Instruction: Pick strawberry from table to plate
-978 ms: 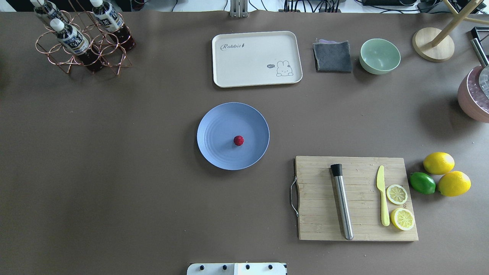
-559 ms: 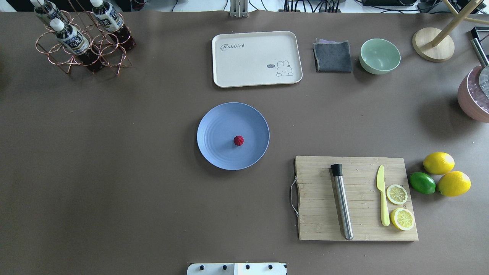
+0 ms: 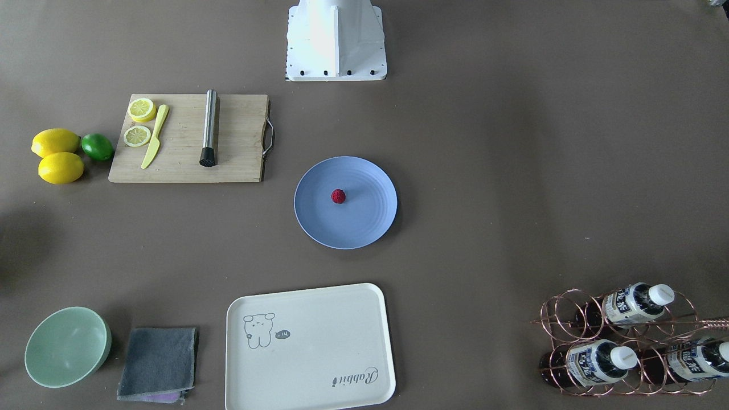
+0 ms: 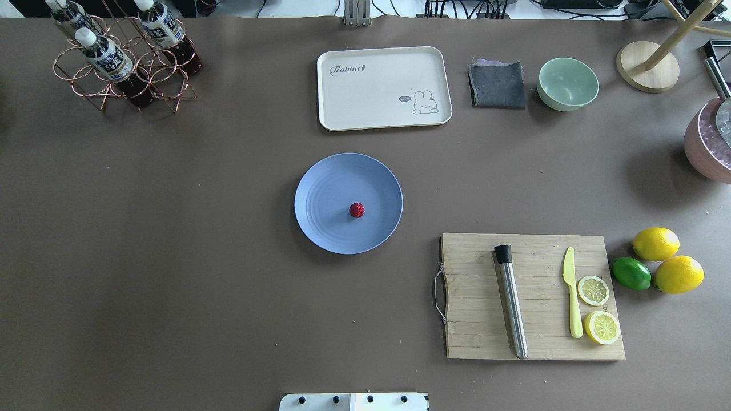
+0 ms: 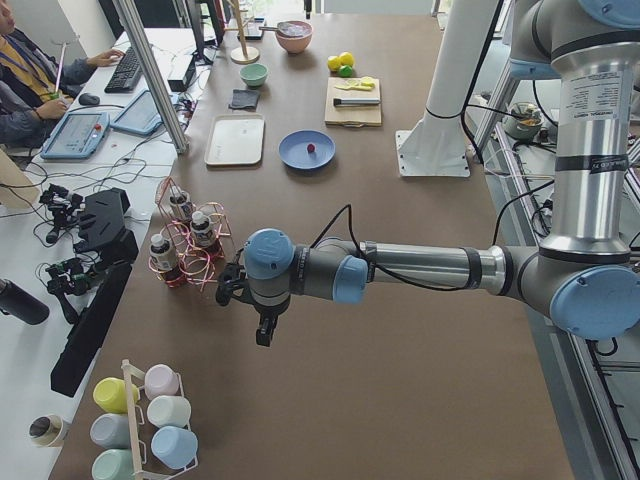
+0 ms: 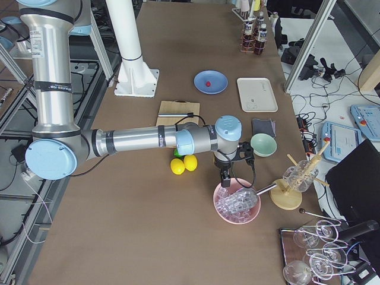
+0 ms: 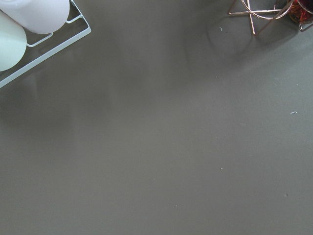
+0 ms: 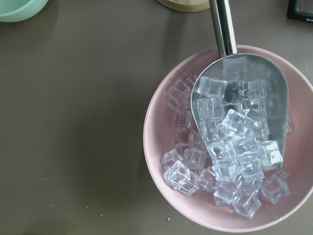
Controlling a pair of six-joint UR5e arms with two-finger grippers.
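Nothing on the table (image 4: 171, 257) had shifted over the past second: the strawberry (image 4: 357, 210) lay in the same spot on the plate (image 4: 325, 194), just off the plate's centre toward the robot's right, with nothing touching it.

Both arms were well apart from the plate. The left gripper (image 5: 263, 332) hung above bare table far to the plate's left, past the copper bottle rack (image 4: 123, 63). The right gripper (image 6: 225, 178) hung far to the plate's right, over a pink bowl (image 8: 159, 147) of ice cubes with a metal scoop (image 8: 254, 93) lying in it.

Each gripper showed only in a side view, small and dark, so whether its fingers were spread or closed could not be told. Neither seemed to carry anything.

The white tray (image 4: 382, 85) sat beyond the plate from the robot, and the cutting board (image 4: 474, 297) lay to the plate's right, nearer the robot.
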